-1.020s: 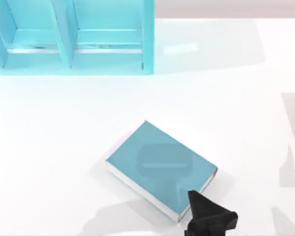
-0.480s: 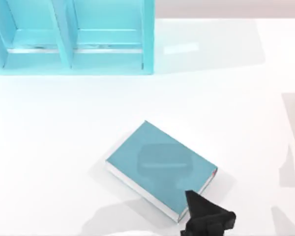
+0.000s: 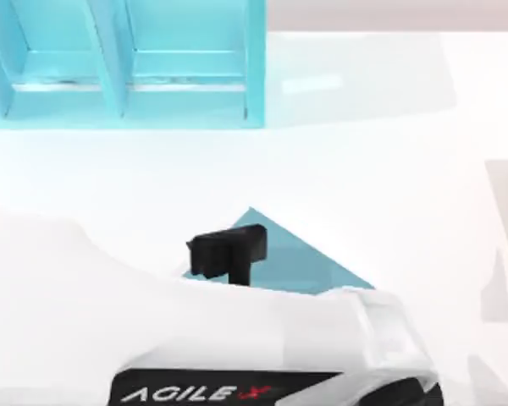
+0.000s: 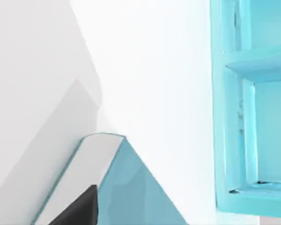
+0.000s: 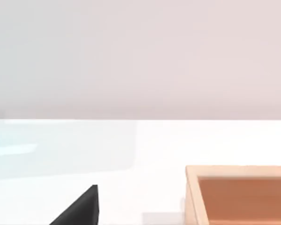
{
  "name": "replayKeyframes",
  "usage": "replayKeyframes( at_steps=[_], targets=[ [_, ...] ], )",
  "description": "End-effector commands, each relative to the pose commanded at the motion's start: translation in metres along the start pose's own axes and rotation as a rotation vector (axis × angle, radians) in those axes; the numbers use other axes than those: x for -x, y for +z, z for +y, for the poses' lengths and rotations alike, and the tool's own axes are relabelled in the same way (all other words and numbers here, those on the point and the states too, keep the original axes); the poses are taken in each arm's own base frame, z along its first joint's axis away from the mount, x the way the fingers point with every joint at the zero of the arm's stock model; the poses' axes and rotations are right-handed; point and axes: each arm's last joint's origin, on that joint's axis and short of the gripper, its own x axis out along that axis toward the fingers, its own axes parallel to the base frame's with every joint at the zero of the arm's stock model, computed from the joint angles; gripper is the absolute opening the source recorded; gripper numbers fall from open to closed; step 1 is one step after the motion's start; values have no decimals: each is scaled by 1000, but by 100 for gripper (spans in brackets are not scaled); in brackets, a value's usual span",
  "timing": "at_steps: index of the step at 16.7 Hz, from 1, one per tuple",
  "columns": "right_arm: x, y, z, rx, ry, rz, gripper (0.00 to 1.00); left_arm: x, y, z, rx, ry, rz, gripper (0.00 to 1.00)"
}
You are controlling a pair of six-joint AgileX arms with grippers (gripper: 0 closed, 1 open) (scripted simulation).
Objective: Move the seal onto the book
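- My left arm (image 3: 195, 338) stretches across the bench's (image 3: 389, 169) near edge, covering most of the book (image 3: 296, 262) at near centre.
- Left gripper's fingers: cannot tell.
- Teal shelf (image 3: 127, 63) fills the far-left corner.

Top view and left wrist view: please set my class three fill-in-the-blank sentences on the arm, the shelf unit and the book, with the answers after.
1. In the top view, the lettering on the white arm reads ___.
2. In the top view, the shelf unit stands at the far ___ corner of the table.
3. In the left wrist view, the page edges of the book are ___.

Missing words: AGILEX; left; white.
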Motion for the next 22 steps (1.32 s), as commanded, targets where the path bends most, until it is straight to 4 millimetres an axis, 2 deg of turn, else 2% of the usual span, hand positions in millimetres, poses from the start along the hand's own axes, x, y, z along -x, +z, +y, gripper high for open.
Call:
replayKeyframes(
  at_steps=[2,5,7,9,12,16,19,22],
  targets=[
    [0,0,0,0,0,0,100,-24,26,-36,11,159,-2,100],
    [0,0,0,0,0,0,100,-53,76,-78,2,346,119,100],
    [0,0,0,0,0,0,100,-68,116,-96,-23,380,257,100],
    [0,0,0,0,0,0,100,-77,153,-103,-54,331,385,100],
    [0,0,0,0,0,0,100,-84,191,-102,-133,168,493,100],
    [0,0,0,0,0,0,100,-91,220,-93,-286,-55,503,100],
    [0,0,0,0,0,0,100,-103,237,-73,-459,-188,442,100],
    [0,0,0,0,0,0,100,-116,248,-43,-715,-309,350,100]
  ],
)
